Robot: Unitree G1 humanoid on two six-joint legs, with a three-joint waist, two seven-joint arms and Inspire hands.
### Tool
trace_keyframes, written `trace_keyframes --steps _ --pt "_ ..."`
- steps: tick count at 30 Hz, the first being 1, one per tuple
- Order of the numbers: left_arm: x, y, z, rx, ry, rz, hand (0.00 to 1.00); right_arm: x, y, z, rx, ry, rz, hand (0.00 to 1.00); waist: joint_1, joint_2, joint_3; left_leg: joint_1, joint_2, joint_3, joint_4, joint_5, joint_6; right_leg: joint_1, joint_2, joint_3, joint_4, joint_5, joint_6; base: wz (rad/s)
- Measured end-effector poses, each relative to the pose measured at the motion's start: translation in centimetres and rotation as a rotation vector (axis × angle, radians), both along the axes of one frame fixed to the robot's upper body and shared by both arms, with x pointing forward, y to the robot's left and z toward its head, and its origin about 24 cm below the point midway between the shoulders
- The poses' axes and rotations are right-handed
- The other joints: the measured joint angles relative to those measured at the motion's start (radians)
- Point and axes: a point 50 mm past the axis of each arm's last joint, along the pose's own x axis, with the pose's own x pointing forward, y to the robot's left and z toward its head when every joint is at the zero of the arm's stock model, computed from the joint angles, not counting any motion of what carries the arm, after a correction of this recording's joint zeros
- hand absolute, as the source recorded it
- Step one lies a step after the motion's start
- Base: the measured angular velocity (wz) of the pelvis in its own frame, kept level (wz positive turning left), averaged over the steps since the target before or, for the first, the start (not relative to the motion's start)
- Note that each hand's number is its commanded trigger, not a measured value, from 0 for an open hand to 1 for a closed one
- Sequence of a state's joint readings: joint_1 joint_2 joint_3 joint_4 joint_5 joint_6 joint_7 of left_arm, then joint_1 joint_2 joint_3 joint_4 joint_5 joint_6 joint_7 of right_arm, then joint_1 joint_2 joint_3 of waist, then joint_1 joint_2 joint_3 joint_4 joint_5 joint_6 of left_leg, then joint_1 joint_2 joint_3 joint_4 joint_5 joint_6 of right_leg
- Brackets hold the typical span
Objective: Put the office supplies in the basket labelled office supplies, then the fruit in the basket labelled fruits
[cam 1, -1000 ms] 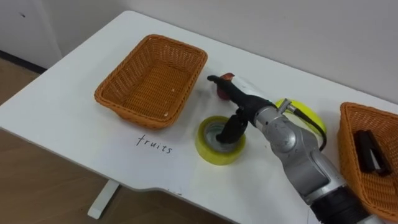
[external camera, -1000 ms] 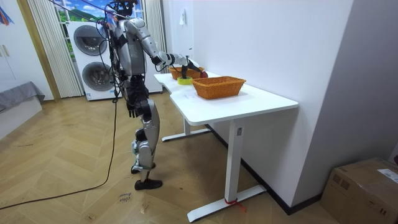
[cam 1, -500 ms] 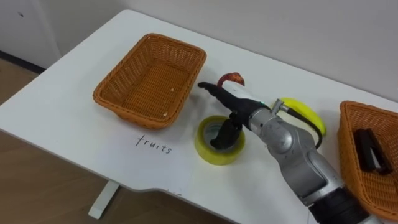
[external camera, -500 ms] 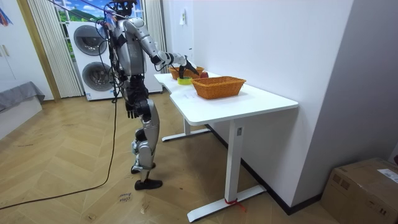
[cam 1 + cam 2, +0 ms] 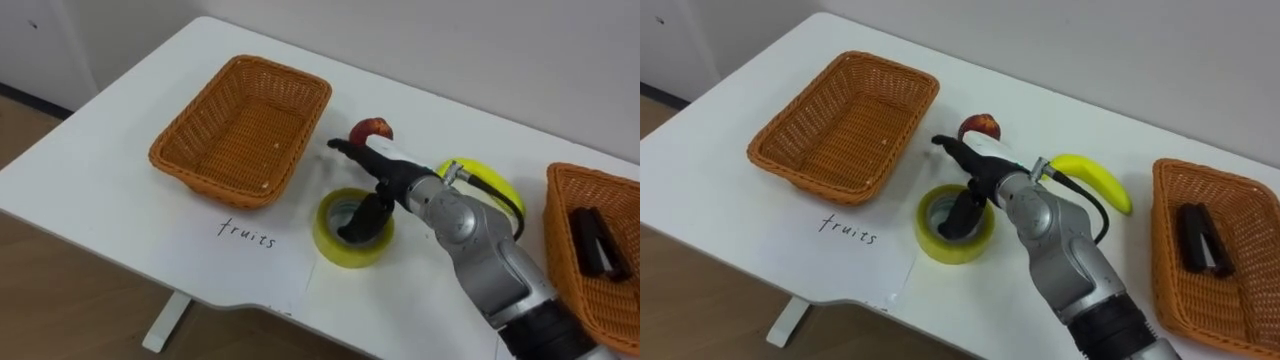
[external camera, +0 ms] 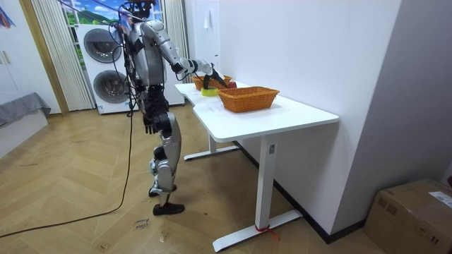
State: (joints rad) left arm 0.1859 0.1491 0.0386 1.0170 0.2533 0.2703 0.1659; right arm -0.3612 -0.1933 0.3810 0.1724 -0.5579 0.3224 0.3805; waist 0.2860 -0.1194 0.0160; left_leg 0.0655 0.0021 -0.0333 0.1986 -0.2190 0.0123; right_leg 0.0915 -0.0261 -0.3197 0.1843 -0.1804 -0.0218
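Right hand over the tape roll, nothing gripped

We see the right hand (image 5: pixel 388 176) hovering with fingers stretched out straight and its thumb dipping into the hole of the yellow tape roll (image 5: pixel 333 243) beneath it; it seems to us to grip nothing. The apple (image 5: pixel 372 129) sits just beyond the fingers, the banana (image 5: pixel 490 180) beside the wrist, and the empty fruit basket (image 5: pixel 200 120) past the fingertips. The left hand (image 6: pixel 150 125) hangs by the hip.

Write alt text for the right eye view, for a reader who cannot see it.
The right robot hand hangs over a yellow tape roll on a white table, between an empty left basket and a right basket holding a black stapler. An apple and a banana lie beyond it.
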Motion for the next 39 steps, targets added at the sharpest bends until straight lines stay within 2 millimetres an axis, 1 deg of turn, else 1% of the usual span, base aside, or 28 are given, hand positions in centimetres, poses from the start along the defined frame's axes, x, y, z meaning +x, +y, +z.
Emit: trace_keyframes --steps 6,7,8,12,15,20,25,30,39 --pt "-0.26 0.12 0.01 0.003 0.011 0.023 0.0 -0.04 -0.5 -0.17 -0.016 0.018 -0.012 0.0 -0.004 0.006 -0.0026 -0.003 -0.001 0.0 -0.001 0.0 0.0 0.0 0.002 0.005 0.0 0.0 0.0 0.0" --pt "-0.27 0.15 0.01 0.004 0.01 0.026 0.0 -0.04 -0.52 -0.17 -0.02 0.019 -0.012 0.3 -0.004 0.006 -0.0027 -0.003 -0.001 0.0 -0.001 0.0 0.0 0.0 0.002 0.007 0.0 0.0 0.0 0.0" --pt "-0.29 0.15 0.01 0.004 0.011 0.029 0.0 -0.04 -0.54 -0.18 -0.026 0.022 -0.008 1.0 -0.004 0.006 -0.0031 -0.003 -0.001 0.0 -0.001 0.0 0.0 0.0 0.002 0.009 0.0 0.0 0.0 0.0" --pt "-0.33 0.1 0.0 0.003 0.016 0.031 0.0 -0.1 -0.6 -0.32 -0.032 0.051 -0.005 1.0 0.0 0.009 -0.008 0.0 0.0 0.002 -0.003 0.0 0.0 -0.001 0.002 0.01 0.0 0.0 0.0 0.0" --pt "-0.4 0.12 -0.01 0.004 0.019 0.032 0.0 -0.16 -0.6 -0.42 -0.033 0.075 0.004 1.0 0.003 0.009 -0.0082 0.002 0.0 0.002 -0.002 0.0 0.0 0.002 0.003 0.011 0.0 0.0 0.0 0.0" --pt "-0.39 0.15 -0.01 0.004 0.019 0.031 0.0 -0.29 -0.64 -0.8 -0.06 0.103 0.017 1.0 0.004 0.009 -0.0078 0.005 -0.001 0.002 -0.002 0.0 0.0 0.006 0.003 0.009 0.0 0.0 0.0 0.0" --pt "-0.38 0.24 0.02 0.006 0.018 0.03 0.0 -0.36 -0.7 -0.92 -0.087 0.118 0.022 1.0 0.015 0.004 -0.0072 0.005 0.0 0.002 -0.008 0.0 0.0 0.006 0.003 0.009 0.0 0.0 0.0 0.0" --pt "-0.31 0.26 0.04 0.007 0.015 0.028 0.0 -0.38 -0.68 -0.87 -0.092 0.127 0.03 1.0 0.017 -0.011 -0.0033 0.005 -0.001 0.002 -0.005 0.0 0.0 0.006 0.003 0.009 0.0 0.0 0.0 0.0" --pt "0.28 0.27 0.11 0.003 -0.013 0.028 0.0 -0.31 -0.83 -0.76 -0.086 0.138 0.033 1.0 0.017 -0.012 -0.003 0.006 0.0 0.003 -0.003 0.0 0.0 0.005 0.004 0.017 0.0 0.0 0.0 0.0"
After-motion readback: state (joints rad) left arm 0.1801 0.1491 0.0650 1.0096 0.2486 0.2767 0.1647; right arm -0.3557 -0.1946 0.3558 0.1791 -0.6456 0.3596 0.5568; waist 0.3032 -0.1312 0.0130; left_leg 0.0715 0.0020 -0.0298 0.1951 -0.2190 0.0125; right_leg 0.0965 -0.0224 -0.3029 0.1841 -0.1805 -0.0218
